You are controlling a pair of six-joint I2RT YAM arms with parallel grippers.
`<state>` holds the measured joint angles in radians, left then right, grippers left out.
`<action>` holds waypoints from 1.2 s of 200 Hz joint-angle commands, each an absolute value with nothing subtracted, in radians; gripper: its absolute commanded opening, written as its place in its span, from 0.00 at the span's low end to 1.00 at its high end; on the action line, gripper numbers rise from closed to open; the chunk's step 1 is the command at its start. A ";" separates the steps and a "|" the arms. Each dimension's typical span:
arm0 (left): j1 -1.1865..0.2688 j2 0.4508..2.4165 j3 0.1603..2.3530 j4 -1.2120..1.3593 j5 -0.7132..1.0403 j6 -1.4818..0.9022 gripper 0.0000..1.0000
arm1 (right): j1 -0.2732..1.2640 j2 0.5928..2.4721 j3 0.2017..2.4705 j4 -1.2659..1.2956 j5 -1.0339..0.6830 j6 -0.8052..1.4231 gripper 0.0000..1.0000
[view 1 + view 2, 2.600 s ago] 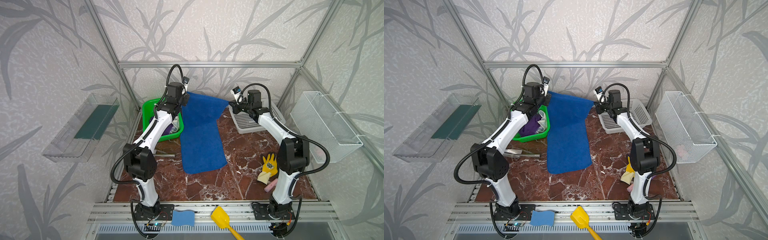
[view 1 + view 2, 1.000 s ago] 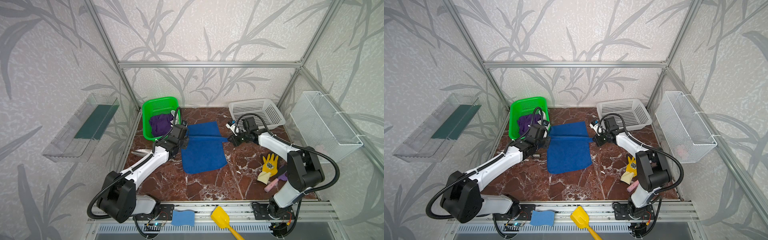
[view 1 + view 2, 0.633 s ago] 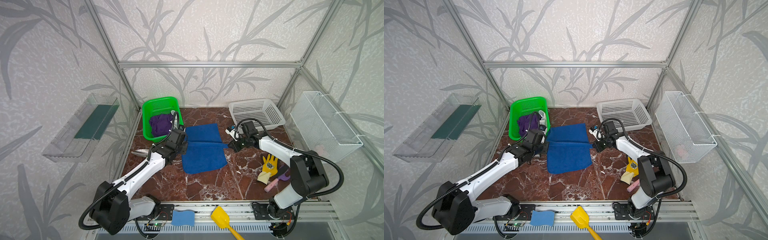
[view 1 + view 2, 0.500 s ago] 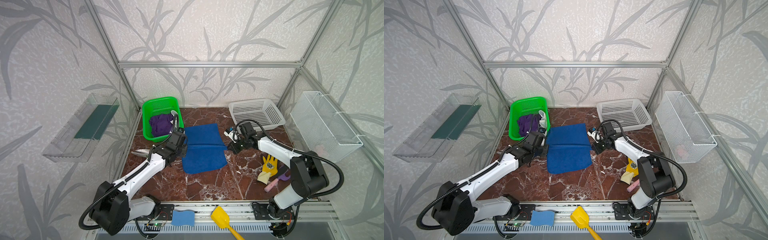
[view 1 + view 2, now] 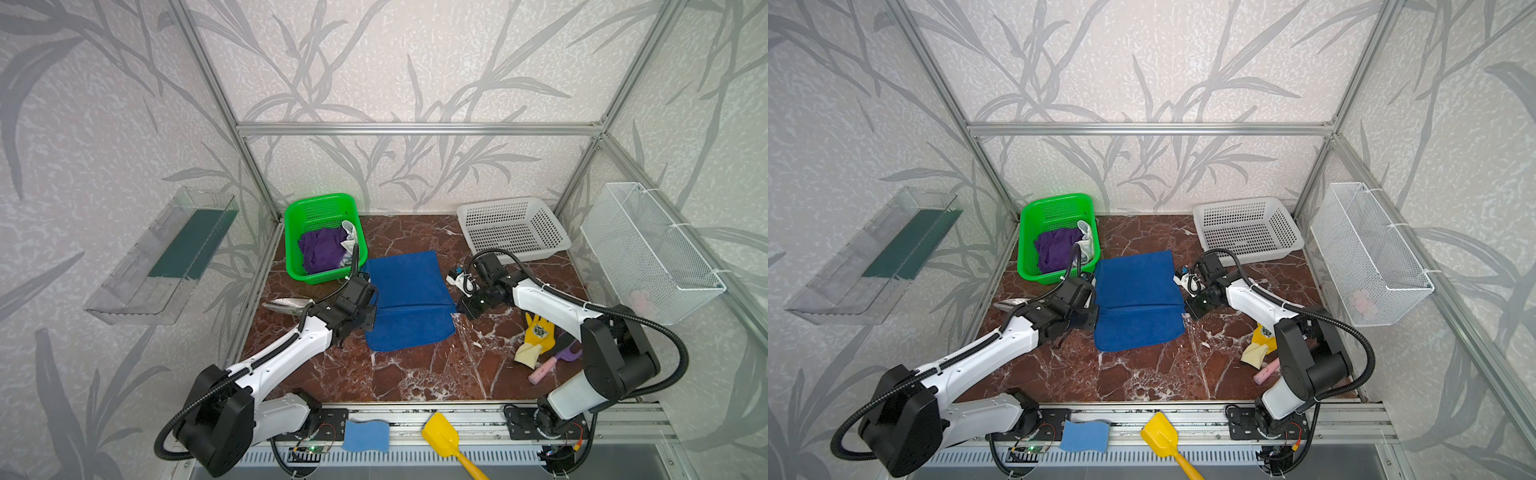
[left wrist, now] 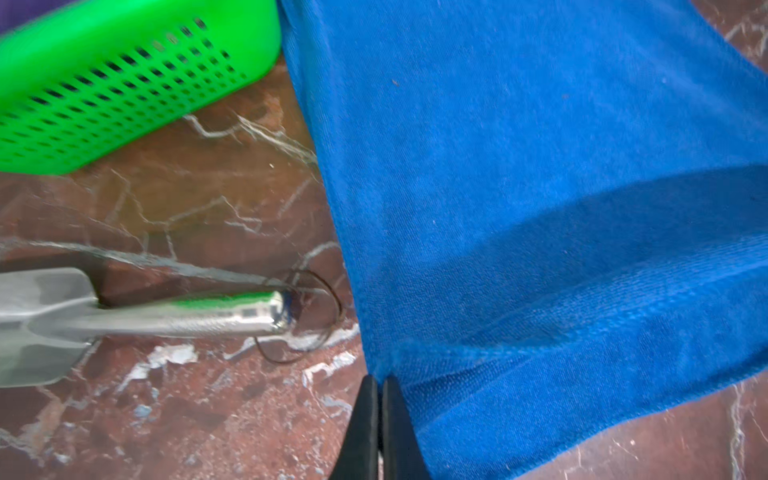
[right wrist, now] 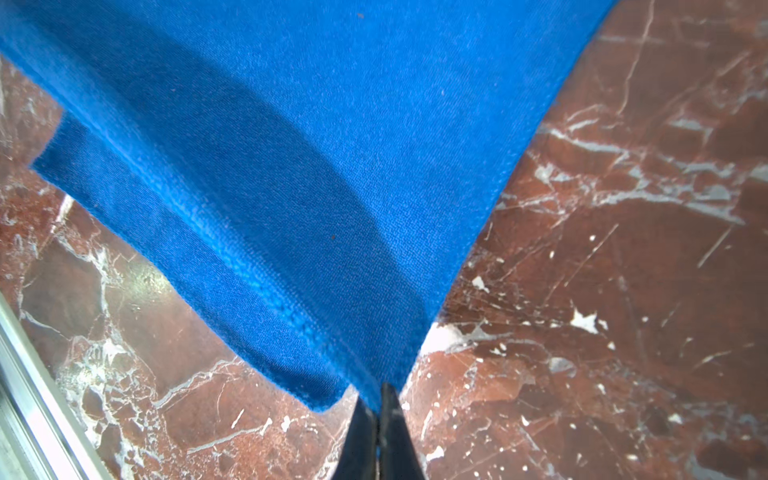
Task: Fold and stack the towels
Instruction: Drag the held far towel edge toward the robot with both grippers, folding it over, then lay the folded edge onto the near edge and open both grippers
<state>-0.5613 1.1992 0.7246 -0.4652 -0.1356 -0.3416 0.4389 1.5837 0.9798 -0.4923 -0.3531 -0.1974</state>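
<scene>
My left claw (image 6: 378, 388) is pinched shut on one corner of the blue towel (image 6: 540, 166). My right claw (image 7: 379, 399) pinches the other corner. I think I hold both so that the top half lands flat on the bottom half, on the worktop (image 5: 415, 374). The purple towel (image 5: 322, 251) and white towel (image 5: 350, 232) wait in the green basket (image 5: 320, 198).

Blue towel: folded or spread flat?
Partly folded. The blue towel lies doubled at the back; its top layer's edge crosses the middle, pinched by the left gripper and right gripper.
</scene>
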 commanded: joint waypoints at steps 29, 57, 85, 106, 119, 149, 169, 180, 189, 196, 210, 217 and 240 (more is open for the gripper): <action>-0.602 1.181 0.691 -0.506 -0.156 -0.430 0.00 | 0.473 1.576 0.959 -0.522 -0.333 -0.177 0.00; -0.606 1.156 0.686 -0.523 -0.161 -0.438 0.00 | 0.475 1.549 0.945 -0.506 -0.346 -0.173 0.00; -0.608 1.103 0.681 -0.543 -0.185 -0.446 0.00 | 0.475 1.500 0.926 -0.496 -0.320 -0.170 0.00; -0.608 1.058 0.681 -0.553 -0.202 -0.445 0.00 | 0.475 1.460 0.909 -0.481 -0.301 -0.167 0.00; -0.608 1.031 0.682 -0.558 -0.203 -0.447 0.00 | 0.475 1.438 0.901 -0.476 -0.303 -0.165 0.00; -0.608 1.000 0.668 -0.553 -0.177 -0.451 0.00 | 0.476 1.419 0.886 -0.472 -0.322 -0.162 0.00; -0.608 1.019 0.648 -0.548 -0.158 -0.460 0.00 | 0.475 1.443 0.885 -0.479 -0.347 -0.160 0.00; -0.609 1.035 0.640 -0.547 -0.144 -0.470 0.00 | 0.475 1.462 0.887 -0.486 -0.363 -0.159 0.00; -0.611 1.047 0.632 -0.543 -0.129 -0.477 0.00 | 0.475 1.475 0.885 -0.490 -0.372 -0.156 0.00; -0.612 1.054 0.625 -0.536 -0.118 -0.480 0.00 | 0.475 1.485 0.885 -0.495 -0.378 -0.154 0.00; -0.618 1.064 0.609 -0.518 -0.093 -0.488 0.00 | 0.475 1.502 0.882 -0.498 -0.390 -0.146 0.00; -0.621 1.067 0.601 -0.511 -0.083 -0.490 0.00 | 0.475 1.512 0.882 -0.500 -0.397 -0.142 0.00; -0.629 1.079 0.581 -0.489 -0.061 -0.494 0.00 | 0.478 1.536 0.901 -0.522 -0.406 -0.136 0.00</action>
